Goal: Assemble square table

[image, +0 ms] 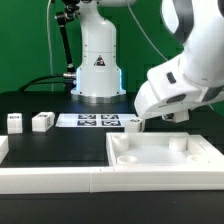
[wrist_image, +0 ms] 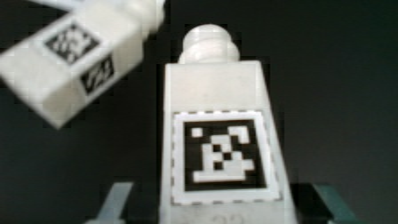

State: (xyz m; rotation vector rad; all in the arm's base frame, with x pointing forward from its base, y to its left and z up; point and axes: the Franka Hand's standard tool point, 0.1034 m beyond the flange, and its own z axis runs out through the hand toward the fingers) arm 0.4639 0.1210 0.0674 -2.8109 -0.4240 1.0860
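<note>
Exterior view: tabletop [image: 165, 160] at the surface's [image: 60, 145] front edge, toward the exterior view's right. Behind its far rim, gripper [image: 135, 119] clamped on held leg [image: 133, 125]. Toward the left edge, corner leg [image: 14, 121] and middle leg [image: 42, 120], then marker board [image: 90, 120].

Wrist view: held leg [wrist_image: 222, 110] between fingers [wrist_image: 118, 200], tag upward, peg [wrist_image: 210, 42] at far end. Near the peg, tilted leg [wrist_image: 80, 55].
</note>
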